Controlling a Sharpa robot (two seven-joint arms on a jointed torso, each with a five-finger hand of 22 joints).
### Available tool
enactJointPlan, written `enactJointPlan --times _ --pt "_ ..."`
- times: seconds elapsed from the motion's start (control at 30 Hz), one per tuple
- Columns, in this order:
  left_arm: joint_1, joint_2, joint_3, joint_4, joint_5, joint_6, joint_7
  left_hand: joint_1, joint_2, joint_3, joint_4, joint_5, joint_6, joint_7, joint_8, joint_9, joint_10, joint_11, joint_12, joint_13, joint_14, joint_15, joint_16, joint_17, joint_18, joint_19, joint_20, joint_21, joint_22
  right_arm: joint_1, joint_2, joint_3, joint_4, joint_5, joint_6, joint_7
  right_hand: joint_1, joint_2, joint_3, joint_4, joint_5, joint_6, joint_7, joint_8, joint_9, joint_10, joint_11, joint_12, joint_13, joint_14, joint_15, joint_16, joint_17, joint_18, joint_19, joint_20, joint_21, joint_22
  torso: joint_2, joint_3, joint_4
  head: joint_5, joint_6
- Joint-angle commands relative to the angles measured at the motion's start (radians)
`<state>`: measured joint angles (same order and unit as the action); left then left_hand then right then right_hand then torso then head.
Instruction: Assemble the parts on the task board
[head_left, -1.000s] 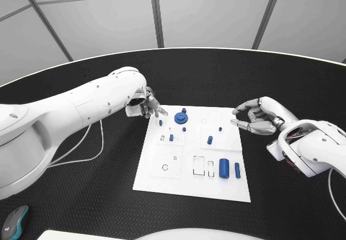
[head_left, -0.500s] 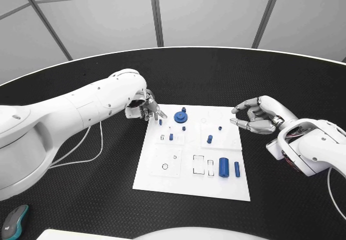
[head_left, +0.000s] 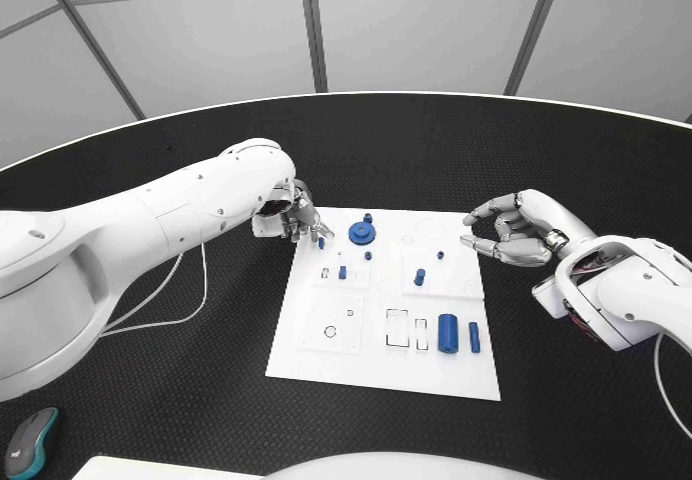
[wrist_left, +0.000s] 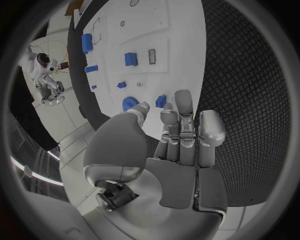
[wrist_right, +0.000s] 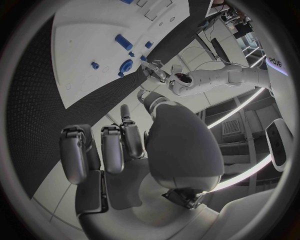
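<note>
The white task board (head_left: 378, 372) lies mid-table. On it are a round blue part (head_left: 362, 234), small blue pegs (head_left: 420, 277), a blue cylinder (head_left: 449, 333) and a blue bar (head_left: 475, 338). My left hand (head_left: 296, 218) hovers at the board's far left corner, fingers apart, tips just beside a small blue part (head_left: 320, 241). The left wrist view shows that part (wrist_left: 160, 101) between thumb and fingertips (wrist_left: 184, 100), lying on the board (wrist_left: 175, 45); I cannot tell if they touch it. My right hand (head_left: 508, 232) sits off the board's far right edge, fingers curled in, holding nothing.
A grey-teal object (head_left: 29, 445) lies at the near left of the table. A thin white cable (head_left: 185, 290) loops under my left arm. The black table's curved far edge (head_left: 346, 95) runs behind the board.
My left hand has edged slightly toward the board's corner and the small blue part. My right hand has not moved. The parts on the board have not moved.
</note>
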<state>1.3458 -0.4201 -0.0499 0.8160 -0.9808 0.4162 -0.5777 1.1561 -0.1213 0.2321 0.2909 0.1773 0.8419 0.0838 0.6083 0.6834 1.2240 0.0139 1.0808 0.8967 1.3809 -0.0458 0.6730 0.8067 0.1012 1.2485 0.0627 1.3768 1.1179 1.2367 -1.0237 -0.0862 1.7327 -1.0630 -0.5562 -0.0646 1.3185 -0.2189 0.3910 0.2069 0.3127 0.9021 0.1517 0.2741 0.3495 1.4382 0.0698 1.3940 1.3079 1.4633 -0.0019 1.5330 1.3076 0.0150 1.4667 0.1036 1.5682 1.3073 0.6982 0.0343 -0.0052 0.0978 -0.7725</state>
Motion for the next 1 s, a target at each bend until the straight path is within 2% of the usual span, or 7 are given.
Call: enactJointPlan --times 0.03,0.07,0.17,0.3,0.73,1.0 --pt "0.0 -0.001 0.0 0.002 0.0 0.0 0.0 0.019 0.01 0.015 0.0 0.0 0.008 0.001 0.004 -0.005 0.004 -0.003 0.008 -0.001 0.006 -0.002 0.002 0.001 -0.002 0.008 0.0 0.006 0.002 0.0 0.0 0.0 0.0 0.0 0.0 0.0 0.008 -0.003 0.003 0.006 0.003 0.001 -0.001 0.003 -0.001 0.0 -0.005 -0.001 0.105 0.085 -0.007 -0.005 0.168 -0.015 0.104 -0.007 0.003 0.263 0.001 -0.0005 -0.0004 0.0 -0.001" --pt "0.0 -0.001 0.0 0.002 0.0 0.001 0.0 0.027 0.02 0.023 0.0 0.0 0.009 0.0 0.004 -0.008 0.005 -0.003 0.01 0.0 0.006 -0.002 0.002 0.001 -0.003 0.008 0.0 0.006 0.002 0.0 0.0 0.0 -0.001 0.0 0.0 0.0 0.008 -0.003 0.003 0.006 0.003 0.001 -0.001 0.003 -0.001 0.0 -0.005 -0.001 0.105 0.085 -0.007 -0.005 0.168 -0.015 0.104 -0.007 0.003 0.263 0.001 -0.0006 -0.0006 0.0 -0.001" --pt "0.0 -0.001 0.0 0.004 0.0 0.004 0.001 0.046 0.029 0.039 -0.002 0.0 0.012 -0.002 0.005 -0.012 0.007 -0.005 0.014 0.002 0.006 -0.004 0.002 0.001 -0.003 0.01 -0.001 0.008 0.006 0.0 0.0 0.0 -0.001 0.0 -0.001 0.0 0.008 -0.003 0.003 0.006 0.003 0.001 -0.001 0.003 -0.001 0.0 -0.005 -0.001 0.105 0.085 -0.007 -0.005 0.168 -0.015 0.104 -0.007 0.003 0.263 0.001 0.0002 -0.0002 0.0 -0.002" --pt "-0.001 -0.001 0.0 0.006 0.0 0.009 -0.001 0.055 0.028 0.045 -0.003 -0.001 0.012 -0.003 0.005 -0.015 0.007 -0.006 0.015 0.001 0.007 -0.004 0.001 0.001 -0.003 0.011 -0.002 0.008 0.007 0.0 0.001 0.0 -0.001 0.0 -0.001 0.0 0.009 -0.003 0.003 0.006 0.005 0.002 -0.001 0.004 -0.001 0.001 -0.005 0.0 0.105 0.085 -0.007 -0.005 0.168 -0.015 0.104 -0.007 0.003 0.263 0.001 -0.0002 0.0001 0.002 -0.001" --pt "-0.001 -0.001 0.0 0.003 0.0 0.02 -0.004 0.057 0.025 0.046 -0.002 -0.002 0.015 -0.003 0.007 -0.015 0.008 -0.006 0.016 0.002 0.007 -0.004 0.001 0.0 -0.004 0.011 -0.002 0.008 0.008 0.0 0.001 0.0 -0.001 0.0 -0.002 -0.001 0.009 -0.003 0.004 0.006 0.006 0.002 -0.001 0.004 -0.001 0.0 -0.005 0.0 0.105 0.085 -0.007 -0.005 0.168 -0.015 0.104 -0.007 0.003 0.263 0.001 0.0001 -0.0005 0.0 -0.004" --pt "-0.001 0.001 0.0 0.001 0.0 0.018 -0.001 0.104 0.049 0.103 -0.005 0.001 0.015 -0.007 0.01 -0.025 0.007 -0.011 0.017 -0.004 0.007 -0.008 0.0 0.0 -0.003 0.009 -0.004 0.008 0.007 0.0 0.001 0.0 -0.001 0.0 -0.002 -0.001 0.01 -0.004 0.004 0.006 0.007 0.002 -0.002 0.004 -0.001 0.001 -0.005 0.001 0.106 0.085 -0.007 -0.005 0.168 -0.015 0.104 -0.007 0.003 0.263 0.002 0.0 -0.0008 0.0 -0.008"
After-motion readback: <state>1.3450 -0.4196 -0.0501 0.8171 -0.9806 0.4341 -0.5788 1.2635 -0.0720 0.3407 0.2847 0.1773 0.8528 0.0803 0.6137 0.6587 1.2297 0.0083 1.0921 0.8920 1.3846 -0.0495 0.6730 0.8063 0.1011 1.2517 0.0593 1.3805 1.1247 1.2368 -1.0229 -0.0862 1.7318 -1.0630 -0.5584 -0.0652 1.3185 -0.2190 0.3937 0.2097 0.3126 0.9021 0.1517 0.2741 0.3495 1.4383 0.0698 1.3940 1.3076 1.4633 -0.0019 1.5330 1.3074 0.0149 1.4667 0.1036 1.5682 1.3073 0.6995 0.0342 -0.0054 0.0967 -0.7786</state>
